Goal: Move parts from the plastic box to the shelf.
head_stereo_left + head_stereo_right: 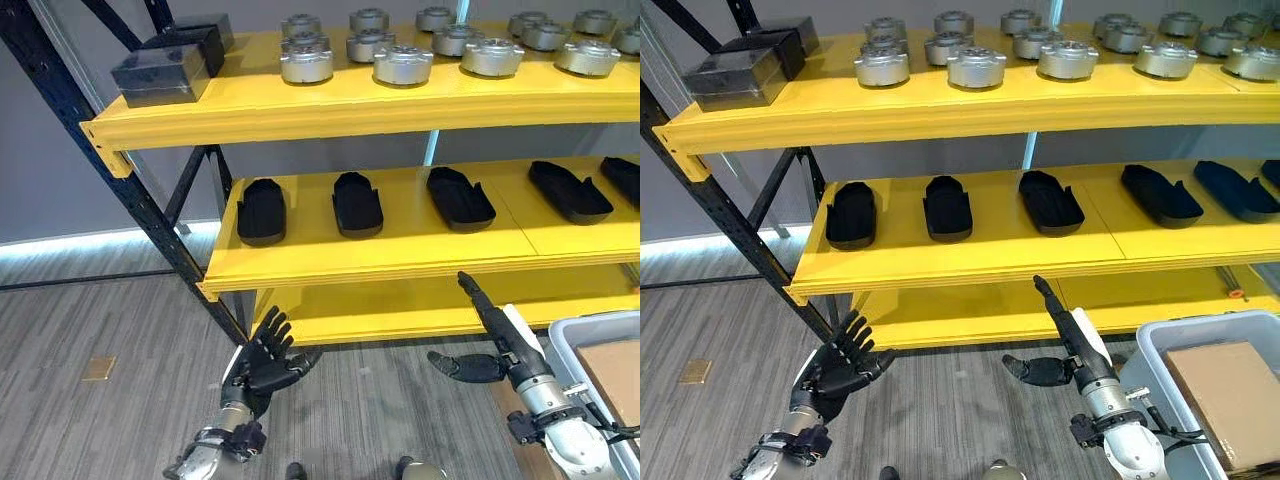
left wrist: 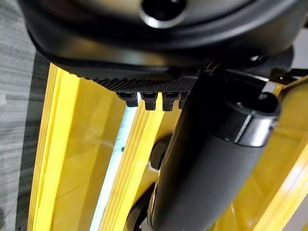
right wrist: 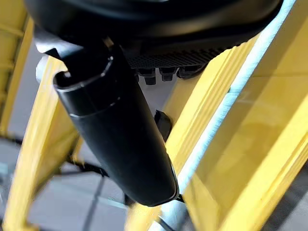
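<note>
Left eye view: the yellow steel shelf (image 1: 360, 255) stands ahead, its top tier carrying round silver metal discs (image 1: 403, 64) and three dark rectangular blocks (image 1: 160, 72), its middle tier a row of black shoe-shaped moulded parts (image 1: 357, 204). Each of these lies with its long axis running front to back, one end pointing at the shelf's back. The left hand (image 1: 262, 362) hovers low before the bottom tier, fingers spread apart and holding nothing. The right hand (image 1: 495, 340) also hangs empty, fingers straight and angled up toward the middle tier's front edge, thumb standing out to the side.

Right eye view: the grey plastic box (image 1: 1152, 350) sits at the lower right, just beside the right arm and well apart from the left hand. A flat brown cardboard sheet (image 1: 1220, 395) lies inside it; I cannot tell whether any parts lie under or beside it. The box lies behind and to the right of the right hand, so by my judgement that arm is the nearer one and must turn back from the shelf to reach in.

Left wrist view: straight fingers against yellow shelf beams.

Right wrist view: the thumb standing out, shelf beams beyond, nothing held.
</note>
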Motion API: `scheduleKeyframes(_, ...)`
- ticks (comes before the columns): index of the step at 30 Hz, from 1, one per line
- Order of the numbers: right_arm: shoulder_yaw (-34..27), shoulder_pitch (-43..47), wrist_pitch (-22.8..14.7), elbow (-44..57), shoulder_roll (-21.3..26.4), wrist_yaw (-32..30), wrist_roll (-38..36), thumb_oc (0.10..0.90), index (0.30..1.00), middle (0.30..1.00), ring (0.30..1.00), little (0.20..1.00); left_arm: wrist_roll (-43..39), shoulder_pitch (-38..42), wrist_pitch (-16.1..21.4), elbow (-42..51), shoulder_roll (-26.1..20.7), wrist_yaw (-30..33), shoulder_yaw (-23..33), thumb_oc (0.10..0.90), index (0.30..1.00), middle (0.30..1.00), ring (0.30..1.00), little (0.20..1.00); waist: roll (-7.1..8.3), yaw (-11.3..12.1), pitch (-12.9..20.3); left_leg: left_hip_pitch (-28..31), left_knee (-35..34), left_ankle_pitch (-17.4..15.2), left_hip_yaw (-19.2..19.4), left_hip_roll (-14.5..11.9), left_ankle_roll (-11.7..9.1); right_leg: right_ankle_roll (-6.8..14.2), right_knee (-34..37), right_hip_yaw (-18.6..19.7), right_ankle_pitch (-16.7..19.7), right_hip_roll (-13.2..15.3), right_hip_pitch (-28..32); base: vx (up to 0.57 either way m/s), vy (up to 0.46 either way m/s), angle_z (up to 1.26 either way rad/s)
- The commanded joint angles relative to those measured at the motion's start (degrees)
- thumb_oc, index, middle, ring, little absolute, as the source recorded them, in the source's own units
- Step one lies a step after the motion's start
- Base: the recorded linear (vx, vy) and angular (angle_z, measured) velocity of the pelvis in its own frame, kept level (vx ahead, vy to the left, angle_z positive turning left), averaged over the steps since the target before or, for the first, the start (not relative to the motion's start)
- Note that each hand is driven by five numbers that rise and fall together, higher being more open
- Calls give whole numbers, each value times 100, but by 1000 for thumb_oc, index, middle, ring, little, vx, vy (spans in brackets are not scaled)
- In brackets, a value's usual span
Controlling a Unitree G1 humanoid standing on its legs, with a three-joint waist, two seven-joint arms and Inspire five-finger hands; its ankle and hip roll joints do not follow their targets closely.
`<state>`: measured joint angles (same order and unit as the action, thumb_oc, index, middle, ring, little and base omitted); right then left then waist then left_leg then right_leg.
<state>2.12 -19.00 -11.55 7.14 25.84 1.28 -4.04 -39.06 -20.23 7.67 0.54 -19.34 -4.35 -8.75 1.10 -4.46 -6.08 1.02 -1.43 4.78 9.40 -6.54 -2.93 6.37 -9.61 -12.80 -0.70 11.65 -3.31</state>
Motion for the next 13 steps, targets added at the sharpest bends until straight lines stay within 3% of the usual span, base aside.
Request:
scheduleKeyframes(1,171,700,-321,144,194,-74,-401,900,1000,1000,1000,1000,310,542,646,405,-91,113,281,900,1000,1000,1000,1000,67,26,146,-9,-254,-219,-5,82,124,258,657,100,260,75,273,3,132,-20)
scheduleKeyframes(13,734,930,-147,-105,49,59,-843,900,1000,1000,1000,1000,627,756,651,165,0,386,286,900,1000,1000,1000,1000,219,13,323,197,-268,-333,170,101,178,336,725,207,300,153,364,27,16,-12)
